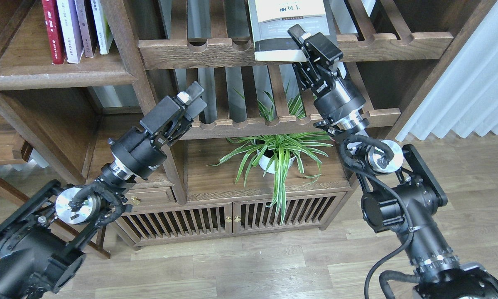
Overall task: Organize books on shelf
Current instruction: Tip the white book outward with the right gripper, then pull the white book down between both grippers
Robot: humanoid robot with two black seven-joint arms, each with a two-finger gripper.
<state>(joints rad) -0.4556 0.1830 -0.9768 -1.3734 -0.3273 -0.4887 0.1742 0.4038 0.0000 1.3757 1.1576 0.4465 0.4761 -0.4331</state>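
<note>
Dark wooden shelving unit (124, 62) over plank floor, white curtain (473, 83) at right. Books (76, 29) stand upright on the solid shelf (57, 77) top left: red, pale lavender-white, two thin ones beside. A grey-and-cream book (288, 27) lies on the upper slatted rack (398, 43). Right gripper (302, 43) has its jaws closed on that book's lower right corner. Left gripper (190, 101) hangs free by the lower rack, jaws near together, holding nothing. Spider plant (275, 151) on cabinet top below.
</note>
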